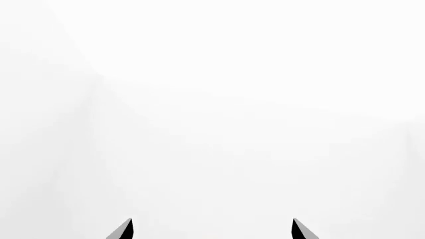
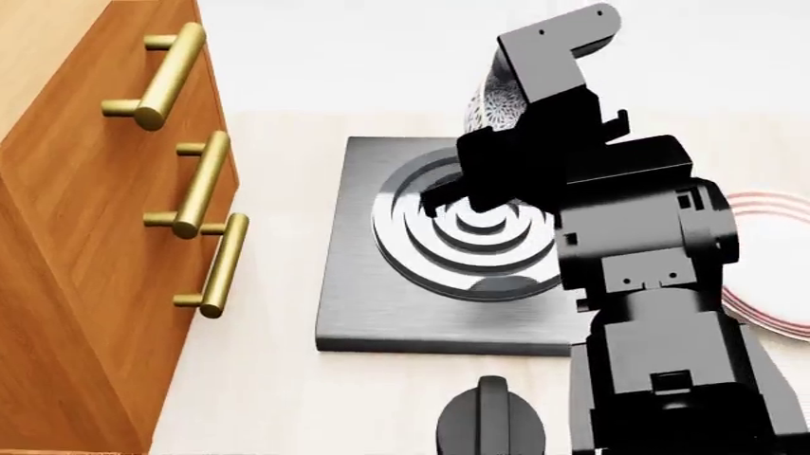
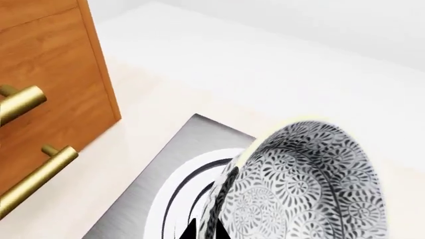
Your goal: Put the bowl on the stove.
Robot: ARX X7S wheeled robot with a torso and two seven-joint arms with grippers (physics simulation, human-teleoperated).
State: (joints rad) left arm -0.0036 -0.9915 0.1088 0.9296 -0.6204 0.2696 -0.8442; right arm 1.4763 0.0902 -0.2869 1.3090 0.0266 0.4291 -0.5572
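Grey-blue floral bowl (image 3: 299,189), pinched at its rim by the right gripper (image 3: 206,230), hangs tilted above the stove (image 2: 379,303) burner, ready for lowering. The left gripper (image 1: 212,230) gapes wide, holding nothing.

At the left of the head view we see a wooden cabinet (image 2: 89,237), warm brown, its front carrying three brass bar handles (image 2: 190,185) set one below another (each stands off the wood on short posts). We find the same cabinet in the right wrist view, with two of those handles showing. Near the bottom edge of the head view we make out a round black knob (image 2: 491,422) lying on the pale countertop (image 2: 266,398). At the right edge we see part of a flat white plate (image 2: 775,270) with red rings.
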